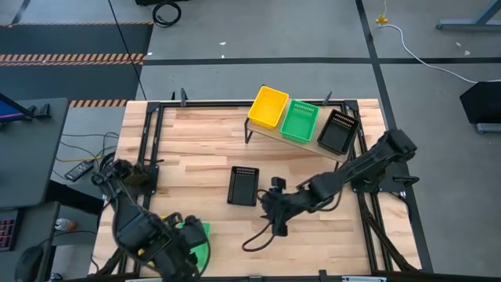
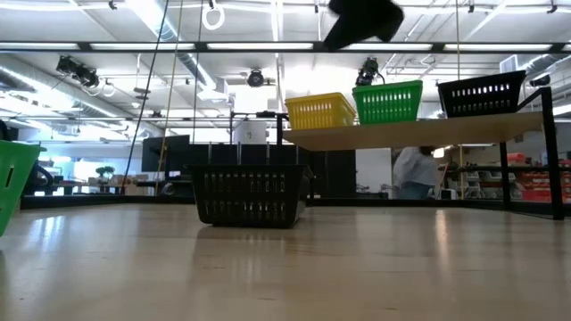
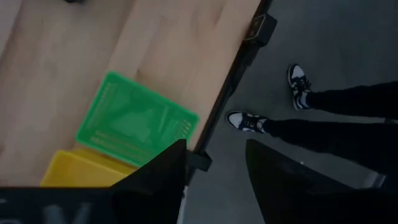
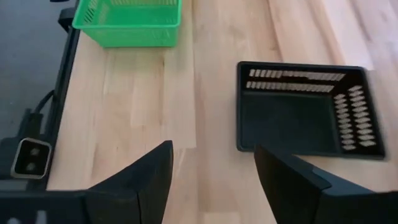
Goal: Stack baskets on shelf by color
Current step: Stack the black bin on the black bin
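Fingers of my right gripper [image 4: 211,186] stand wide apart and hold nothing; bare tabletop [image 4: 205,124] shows between them. This gripper hovers over the middle of the table, just beside a loose black basket [image 1: 244,186] that lies alone on the planks, upright and open side up. In the right wrist view the same black basket [image 4: 303,109] sits a little beyond my fingertips and not touching them.

My left gripper [image 3: 214,180] is at the near left corner of the table. Its fingers are also spread, with nothing between them. Under it lie a green basket [image 3: 134,121] and a yellow basket [image 3: 84,171], close to the table edge. Whether these two touch each other I cannot tell. Past that edge, a person's shoes [image 3: 273,102] stand on the grey floor.

Farther away, at the back of the table, the shelf [image 1: 301,141] stands on its thin black legs. On its board three baskets sit in a row: a yellow one [image 1: 268,107], a green one [image 1: 300,121] in the middle, and a black one [image 1: 338,131]. How many are stacked in each place I cannot see.
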Controlling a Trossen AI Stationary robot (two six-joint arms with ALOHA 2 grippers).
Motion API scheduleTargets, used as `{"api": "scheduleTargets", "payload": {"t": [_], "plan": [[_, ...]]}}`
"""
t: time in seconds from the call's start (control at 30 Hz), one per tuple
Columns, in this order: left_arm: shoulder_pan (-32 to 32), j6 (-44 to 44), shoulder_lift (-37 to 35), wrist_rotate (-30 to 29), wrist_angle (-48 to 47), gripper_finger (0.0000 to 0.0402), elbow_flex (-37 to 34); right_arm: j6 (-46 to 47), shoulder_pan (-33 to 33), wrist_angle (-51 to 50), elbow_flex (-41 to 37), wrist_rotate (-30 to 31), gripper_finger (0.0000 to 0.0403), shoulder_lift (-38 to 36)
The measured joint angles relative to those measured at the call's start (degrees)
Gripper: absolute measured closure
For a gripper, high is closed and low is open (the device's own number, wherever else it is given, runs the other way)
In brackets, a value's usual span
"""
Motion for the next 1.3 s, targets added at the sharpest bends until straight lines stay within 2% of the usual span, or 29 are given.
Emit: {"api": "scheduleTargets", "payload": {"t": [0.27, 0.47, 0.8, 1.3], "plan": [[-4.54, -9.69, 0.0, -2.53, 0.01, 0.023, 0.0, -3.25, -0.9, 9.6, 0.0, -0.01, 0.017, 7.27], [-5.35, -12.52, -0.02, -2.49, 0.11, 0.023, 0.0, -4.28, -2.65, 13.21, 0.0, -0.03, 0.0174, 10.42], [-5.09, -12.89, -0.02, -2.55, 0.17, 0.023, 0.0, -4.46, -6.88, 13.42, 0.0, -0.39, 0.0174, 10.97], [-4.72, -12.82, -0.02, -2.7, 0.3, 0.023, 0.0, -4.84, -8.59, 13.74, -0.27, -2.89, 0.0176, 13.13]]}}
